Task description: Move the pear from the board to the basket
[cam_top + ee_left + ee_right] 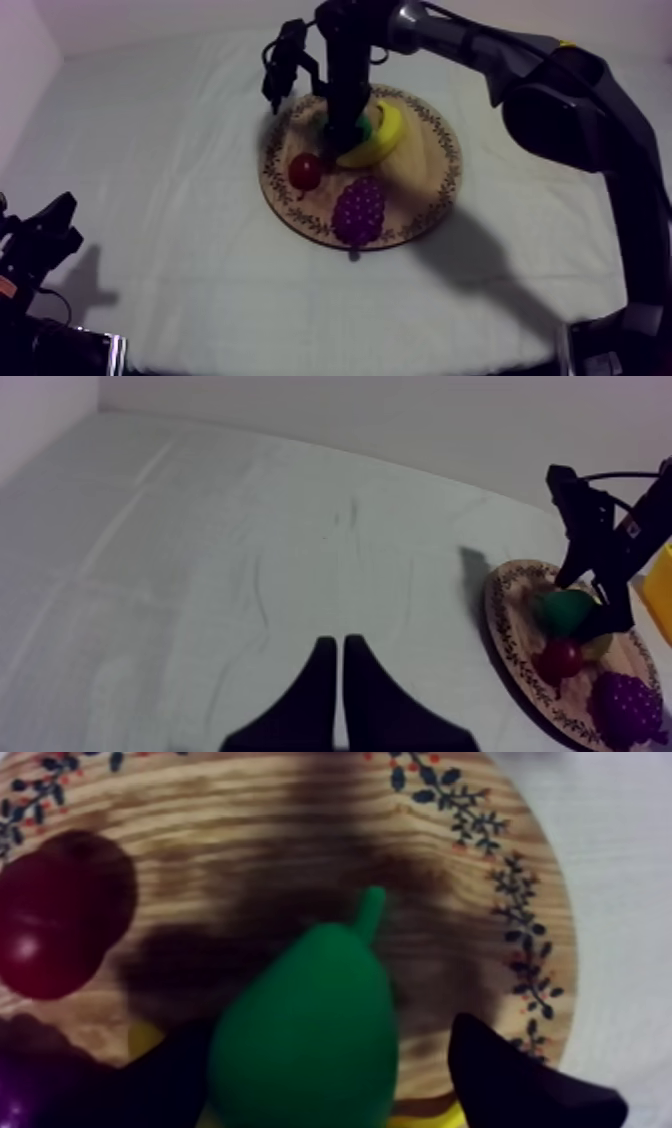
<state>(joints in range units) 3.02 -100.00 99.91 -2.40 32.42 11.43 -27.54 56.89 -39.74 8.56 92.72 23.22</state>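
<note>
Pear, green toy with a short stem (305,1032): lies on the round wooden board with a leaf-patterned rim (430,170), toward its far side, against the yellow toy banana (385,135).

Nearest: left gripper (340,676), black fingers pressed together in a wedge, holding nothing, low over the grey-white cloth (170,150), well apart from the board.

On the board, near edge first: purple bunch of grapes (358,210), then small red fruit (305,170), then banana and pear.

Right gripper (350,120) stands upright over the pear, fingers (520,1087) spread, one each side of the fruit's body. A strip of bare wood shows between the pear and one finger, so nothing is pinched yet.

Step, as I judge it: grasp approach, closure not yet made. The next move calls for closing on the pear's broad part and lifting it clear of the banana and red fruit.

Farthest: what looks like a wall of the yellow basket (662,591), past the board.

Writing or brands: none legible.
</note>
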